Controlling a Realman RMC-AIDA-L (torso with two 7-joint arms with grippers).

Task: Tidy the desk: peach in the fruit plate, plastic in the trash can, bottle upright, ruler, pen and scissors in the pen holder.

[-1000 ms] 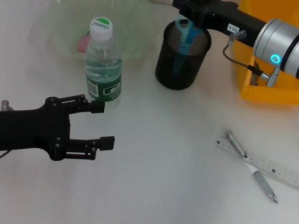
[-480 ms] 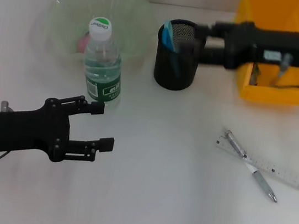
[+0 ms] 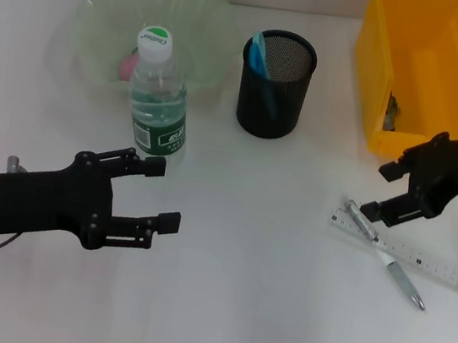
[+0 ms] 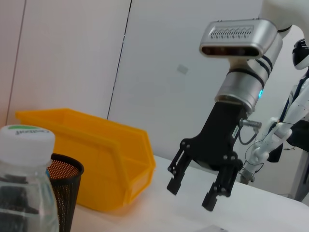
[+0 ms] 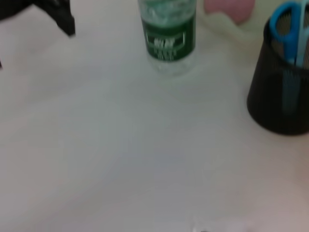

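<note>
The peach (image 3: 128, 64) sat already in the fruit plate (image 3: 196, 13) near the surface's far left corner, and the bottle (image 3: 157, 102) stood upright just in front of it. The left gripper (image 3: 164, 194) hung open and empty over the surface's near left part. In the far middle the pen holder (image 3: 275, 88) held the blue-handled scissors (image 3: 258, 46). The yellow trash can (image 3: 414, 70) stood at the far right; something lay inside it, too small to name. Near the right edge the pen (image 3: 387, 258) lay crossed over the ruler (image 3: 421, 261), neither yet stowed. The right gripper (image 3: 390, 192) hovered open just above their far end, so these two seemed the only items left.
</note>
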